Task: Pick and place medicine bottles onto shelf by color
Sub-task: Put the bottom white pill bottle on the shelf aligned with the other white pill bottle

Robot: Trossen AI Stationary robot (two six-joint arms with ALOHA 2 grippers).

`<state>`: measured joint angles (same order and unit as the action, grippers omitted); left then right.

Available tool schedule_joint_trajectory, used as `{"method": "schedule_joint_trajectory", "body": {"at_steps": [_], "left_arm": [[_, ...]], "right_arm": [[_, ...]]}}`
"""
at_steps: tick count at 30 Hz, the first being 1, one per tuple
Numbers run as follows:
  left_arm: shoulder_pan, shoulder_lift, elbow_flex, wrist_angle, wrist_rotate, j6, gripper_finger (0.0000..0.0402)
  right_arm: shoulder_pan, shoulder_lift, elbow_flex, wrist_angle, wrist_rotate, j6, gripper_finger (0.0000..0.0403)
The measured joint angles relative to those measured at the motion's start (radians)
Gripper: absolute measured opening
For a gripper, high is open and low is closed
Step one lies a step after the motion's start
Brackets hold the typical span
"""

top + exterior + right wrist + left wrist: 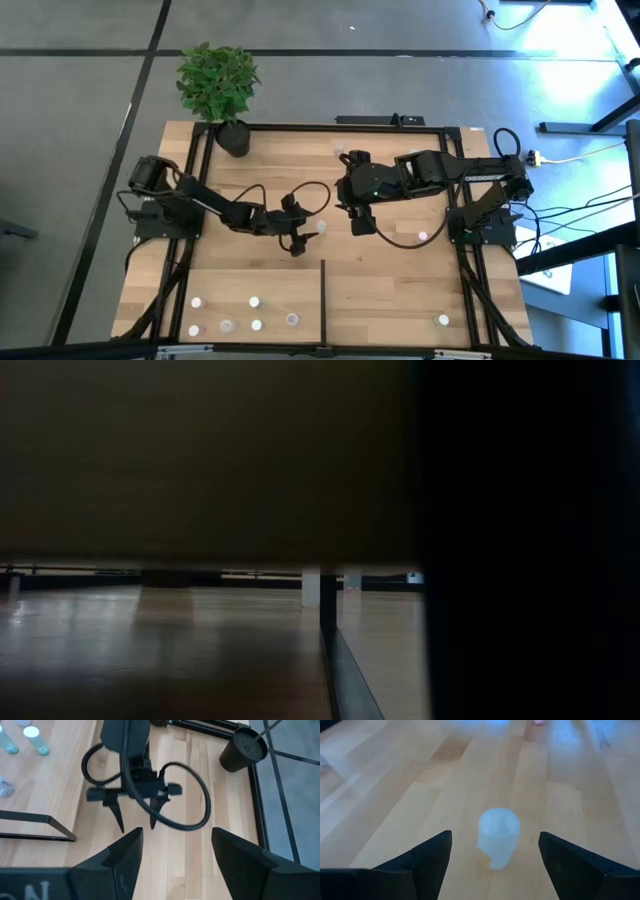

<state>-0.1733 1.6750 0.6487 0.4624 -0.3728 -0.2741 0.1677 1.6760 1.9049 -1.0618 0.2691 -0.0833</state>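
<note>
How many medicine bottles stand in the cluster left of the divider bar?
6 medicine bottles: a row of two, then four below them in the high view. None seems hidden.

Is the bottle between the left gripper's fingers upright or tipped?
Upright. In the left wrist view the bottle stands on the wood, round top up, between the open fingers of the left gripper, touching neither.

Whitish, seemingly translucent bottle (498,837) on light wood table (400,790).

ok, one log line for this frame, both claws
left claw: open, bottle between fingers, not gripped | right claw: open, empty, mid-table | shelf: six bottles left of divider, one right
</note>
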Motion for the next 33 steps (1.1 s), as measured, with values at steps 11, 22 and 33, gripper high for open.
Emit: {"method": "schedule_joint_trajectory", "body": {"at_steps": [11, 22, 33], "left_arm": [[0.001, 0.128, 0.0, 0.181, -0.001, 0.048, 0.0293], [0.001, 0.184, 0.02, 0.237, -0.003, 0.05, 0.0284], [0.001, 0.184, 0.021, 0.237, -0.003, 0.05, 0.0214]], "right_arm": [[0.0, 0.0, 0.0, 0.006, 0.0, 0.0, 0.0237], [0.0, 0.0, 0.0, 0.008, 0.0, 0.0, 0.0237], [0.0, 0.0, 0.0, 0.011, 0.0, 0.0, 0.0237]]}}
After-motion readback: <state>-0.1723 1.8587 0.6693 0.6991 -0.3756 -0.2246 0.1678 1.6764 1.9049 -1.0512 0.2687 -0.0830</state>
